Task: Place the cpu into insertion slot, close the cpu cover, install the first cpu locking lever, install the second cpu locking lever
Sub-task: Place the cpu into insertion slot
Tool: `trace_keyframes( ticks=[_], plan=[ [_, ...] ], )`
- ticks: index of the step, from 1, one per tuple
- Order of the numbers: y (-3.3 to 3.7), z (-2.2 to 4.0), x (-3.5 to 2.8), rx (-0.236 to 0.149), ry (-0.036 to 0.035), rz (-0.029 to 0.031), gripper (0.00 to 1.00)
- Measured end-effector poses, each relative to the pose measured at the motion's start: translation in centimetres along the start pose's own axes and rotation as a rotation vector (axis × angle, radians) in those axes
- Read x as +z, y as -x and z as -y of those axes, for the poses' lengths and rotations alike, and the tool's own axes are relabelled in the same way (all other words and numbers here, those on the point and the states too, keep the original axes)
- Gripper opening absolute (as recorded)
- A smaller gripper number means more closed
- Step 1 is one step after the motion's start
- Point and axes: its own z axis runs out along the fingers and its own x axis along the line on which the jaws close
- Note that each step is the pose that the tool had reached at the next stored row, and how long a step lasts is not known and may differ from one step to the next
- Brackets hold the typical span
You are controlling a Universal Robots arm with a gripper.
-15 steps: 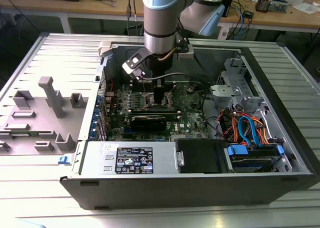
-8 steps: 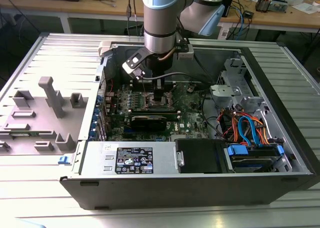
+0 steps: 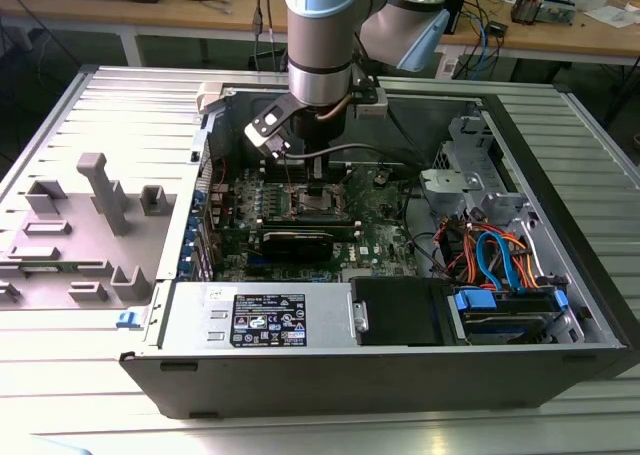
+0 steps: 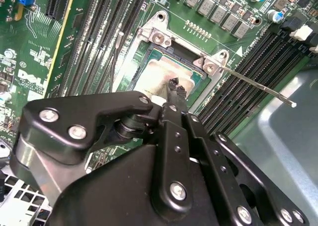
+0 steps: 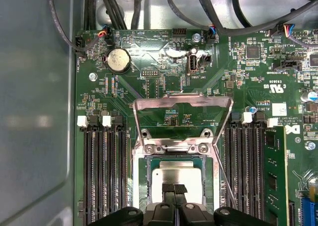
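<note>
On the exterior view's left, a grey moulded fixture (image 3: 95, 210) is lying on the ribbed metal table (image 3: 60, 375), just beside the open computer case (image 3: 300, 375). Toward the middle, the robot arm (image 3: 320, 35) is reaching straight down into the case over the green motherboard (image 3: 385, 240), with its gripper (image 3: 318, 187) sitting low at the socket. In the first wrist view the cpu (image 5: 194, 179) is lying flat inside the insertion slot (image 5: 143, 184). The black fingertips (image 5: 169, 190) are pressed together with no gap, seemingly resting on the chip's silver top and pinching nothing. The cpu cover (image 5: 208, 101) is standing swung open beyond the slot. In the second wrist view a thin locking lever (image 4: 258, 89) is sticking out across the memory slots (image 4: 258, 52). On the exterior view's right, orange and blue cables (image 3: 490, 255) are bunching above a drive (image 3: 500, 310).
</note>
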Motion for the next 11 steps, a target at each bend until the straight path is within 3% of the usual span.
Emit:
trace_keyframes(
  ticks=[3, 4, 6, 11],
  plan=[
    [0.01, -0.03, -0.01, -0.005, 0.0000, 0.0000, 0.11],
    [0.00, -0.09, 0.07, -0.033, 0.0006, -0.0010, 0.11],
    [0.00, -0.11, 0.14, -0.053, 0.0011, -0.0013, 0.11],
    [0.13, -0.10, 0.32, -0.054, 0.0012, -0.0010, 0.11]
  ],
)
